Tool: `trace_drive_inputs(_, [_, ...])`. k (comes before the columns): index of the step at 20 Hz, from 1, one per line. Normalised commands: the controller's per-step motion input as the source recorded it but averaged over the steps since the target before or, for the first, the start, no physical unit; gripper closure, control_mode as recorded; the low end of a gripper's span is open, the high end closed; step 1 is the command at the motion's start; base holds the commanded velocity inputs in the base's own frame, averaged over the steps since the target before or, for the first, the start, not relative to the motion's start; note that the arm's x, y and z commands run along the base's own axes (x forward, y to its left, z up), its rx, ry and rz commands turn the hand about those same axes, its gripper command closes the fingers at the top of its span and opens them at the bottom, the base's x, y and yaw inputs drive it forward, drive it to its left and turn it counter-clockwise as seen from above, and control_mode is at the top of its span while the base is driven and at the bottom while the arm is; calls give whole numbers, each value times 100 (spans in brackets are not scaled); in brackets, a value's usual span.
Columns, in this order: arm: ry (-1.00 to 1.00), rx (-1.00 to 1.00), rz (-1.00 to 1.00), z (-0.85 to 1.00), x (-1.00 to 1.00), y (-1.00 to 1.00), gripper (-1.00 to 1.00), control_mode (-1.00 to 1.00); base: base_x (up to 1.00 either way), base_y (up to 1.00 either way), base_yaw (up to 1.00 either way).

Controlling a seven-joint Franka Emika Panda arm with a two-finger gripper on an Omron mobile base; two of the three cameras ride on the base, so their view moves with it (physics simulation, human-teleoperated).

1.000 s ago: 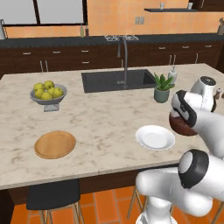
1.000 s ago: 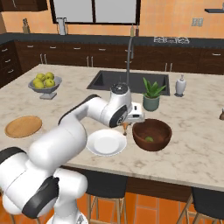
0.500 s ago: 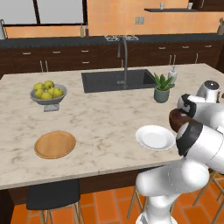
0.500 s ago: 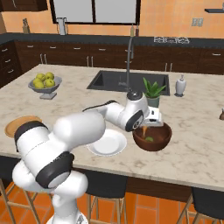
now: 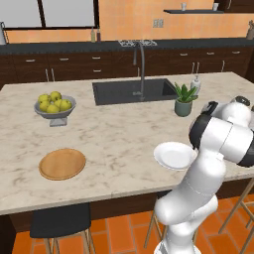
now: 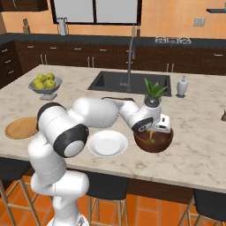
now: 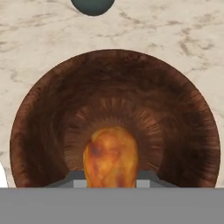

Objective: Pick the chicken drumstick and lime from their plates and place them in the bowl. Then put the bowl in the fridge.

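Observation:
My gripper (image 6: 152, 131) hangs over the dark reddish-brown bowl (image 6: 155, 143), shut on the orange-brown chicken drumstick (image 6: 150, 134). In the hand view the drumstick (image 7: 111, 156) sits between my gripper (image 7: 111, 176) tips, above the middle of the bowl (image 7: 48, 127). A small green patch that may be the lime (image 6: 151, 141) shows inside the bowl under the drumstick; I cannot tell for sure. The white plate (image 6: 107, 144) (image 5: 173, 155) lies bare just left of the bowl. The tan wooden plate (image 6: 21, 127) (image 5: 62, 163) is bare at the counter's left. The fridge is out of view.
A potted plant (image 6: 152, 93) (image 5: 183, 100) stands just behind the bowl. The sink (image 5: 134, 91) and faucet are beyond it. A grey footed fruit bowl (image 5: 54, 106) stands far left and a soap dispenser (image 6: 182, 86) to the right. Stools stand below the counter's front edge.
The arm has swung right from beside the white plate to above the bowl, carrying the drumstick. The jaws have stayed shut on it.

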Motion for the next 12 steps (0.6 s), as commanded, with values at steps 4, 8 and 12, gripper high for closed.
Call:
trace_drive_inputs(4, [0,0,0,-38,13,0,100,-100,0,0,0])
trace_drive_inputs(8, [0,0,0,-32,16,0,100,-100,0,0,0])
trace_drive_inputs(12, [1,0,0,-18,29,0,100,-100,0,0,0])
